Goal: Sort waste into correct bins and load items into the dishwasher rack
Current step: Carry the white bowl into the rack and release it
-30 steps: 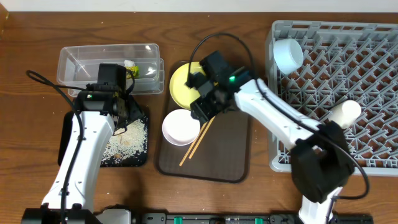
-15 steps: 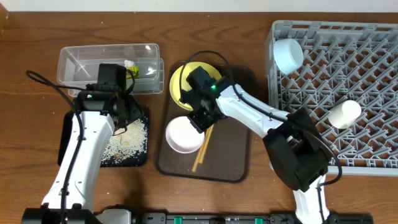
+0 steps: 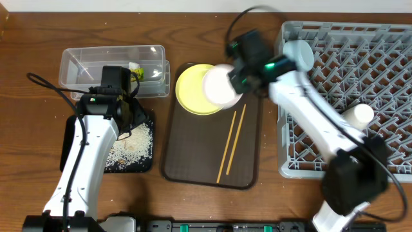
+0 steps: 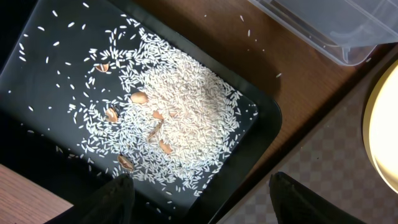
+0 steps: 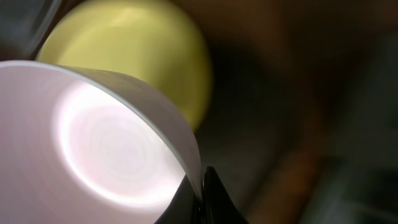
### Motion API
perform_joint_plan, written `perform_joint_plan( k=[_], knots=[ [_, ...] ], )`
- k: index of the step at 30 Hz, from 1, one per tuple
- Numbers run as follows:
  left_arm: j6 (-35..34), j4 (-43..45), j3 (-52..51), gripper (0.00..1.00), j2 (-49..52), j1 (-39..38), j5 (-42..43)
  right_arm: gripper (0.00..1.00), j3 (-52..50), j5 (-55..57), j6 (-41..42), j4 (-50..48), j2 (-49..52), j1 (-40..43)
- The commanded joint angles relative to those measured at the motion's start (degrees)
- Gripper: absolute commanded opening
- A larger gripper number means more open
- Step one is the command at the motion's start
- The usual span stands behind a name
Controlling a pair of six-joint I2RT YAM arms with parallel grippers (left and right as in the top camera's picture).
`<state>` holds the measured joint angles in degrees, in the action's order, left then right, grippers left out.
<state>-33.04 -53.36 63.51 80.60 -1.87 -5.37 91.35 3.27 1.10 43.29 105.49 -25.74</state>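
Note:
My right gripper (image 3: 239, 80) is shut on the rim of the white bowl (image 3: 221, 86) and holds it in the air over the right edge of the yellow plate (image 3: 192, 89). In the right wrist view the fingers pinch the bowl's wall (image 5: 106, 143), with the plate (image 5: 143, 50) blurred behind. The chopsticks (image 3: 228, 145) lie on the brown serving tray (image 3: 193, 167). The grey dishwasher rack (image 3: 360, 161) holds a light blue bowl (image 3: 299, 55) and a small white cup (image 3: 360, 116). My left gripper (image 4: 202, 190) hangs open over the black tray (image 4: 43, 74) of rice (image 4: 180, 118).
The clear container (image 3: 96, 64) at the back left holds the snack wrapper (image 3: 138, 72). In the left wrist view its corner (image 4: 329, 25) and the plate's edge (image 4: 385, 137) show. Bits of brown shell lie among the rice. Bare wood lies in front of the serving tray.
My right gripper closed on the white bowl, lifted it off the serving tray and carried it back and to the right, over the plate. The chopsticks shifted right. The left arm stayed still.

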Motion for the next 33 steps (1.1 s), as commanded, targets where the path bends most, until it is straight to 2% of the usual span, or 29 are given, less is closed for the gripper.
perform_joint_plan(
  k=[1,6,11,17,20,23,33],
  knots=[
    [-0.5,-0.2,0.5,0.72,0.3,0.3,-1.3,0.01,0.9,12.0,1.0,-1.8,-3.6,5.0],
    [-0.5,-0.2,0.5,0.73,0.3,0.3,-1.3,0.01,0.9,22.0,1.0,-7.5,-5.7,12.4],
    [-0.5,-0.2,0.5,0.73,0.3,0.3,-1.3,0.01,0.9,37.6,0.6,-12.2,-5.2,18.6],
    [-0.5,-0.2,0.5,0.73,0.3,0.3,-1.3,0.01,0.8,53.2,-4.2,-16.7,-2.4,23.8],
    [-0.5,-0.2,0.5,0.73,0.3,0.3,-1.3,0.01,0.8,55.0,-10.2,-19.1,0.2,25.9],
    [-0.5,-0.2,0.5,0.73,0.3,0.3,-1.3,0.01,0.8,58.0,-12.2,-20.6,3.5,27.4],
    [-0.5,-0.2,0.5,0.73,0.3,0.3,-1.3,0.01,0.8,57.8,-13.0,-20.7,11.2,27.1]
  ],
)
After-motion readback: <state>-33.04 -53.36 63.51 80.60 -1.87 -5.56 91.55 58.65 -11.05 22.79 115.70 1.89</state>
